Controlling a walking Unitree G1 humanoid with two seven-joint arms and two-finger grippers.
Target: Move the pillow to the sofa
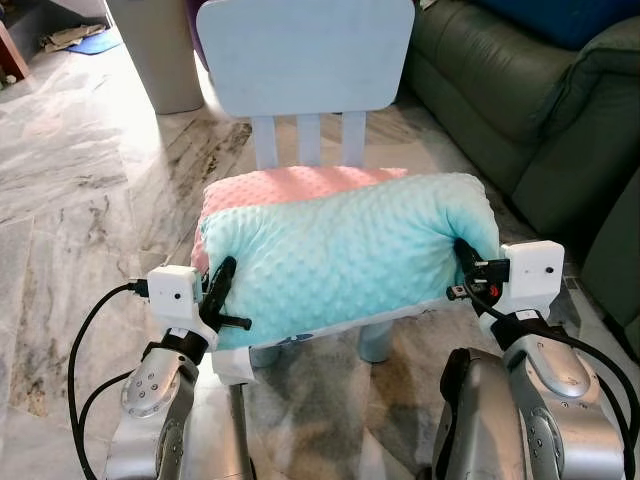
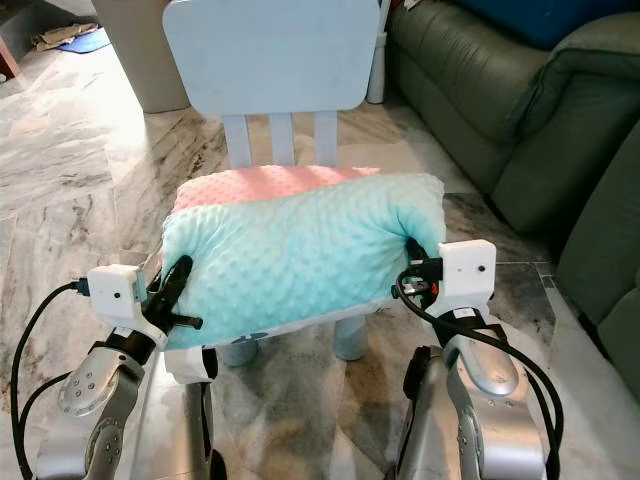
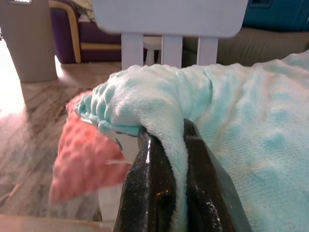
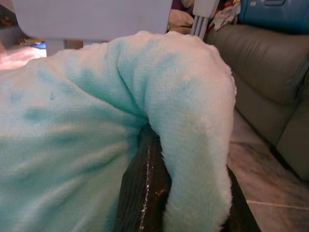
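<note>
On one chair [image 1: 300, 60]: one pillow [image 1: 340, 255].

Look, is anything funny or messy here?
Nothing is spilled or broken. The one odd thing: a big mint pillow is held up over a pink pillow on a small chair, overhanging the seat. The left gripper and right gripper pinch its ends.

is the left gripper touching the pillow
Touching. In the left wrist view the left gripper has its fingers pinched on a fold of the pillow.
</note>
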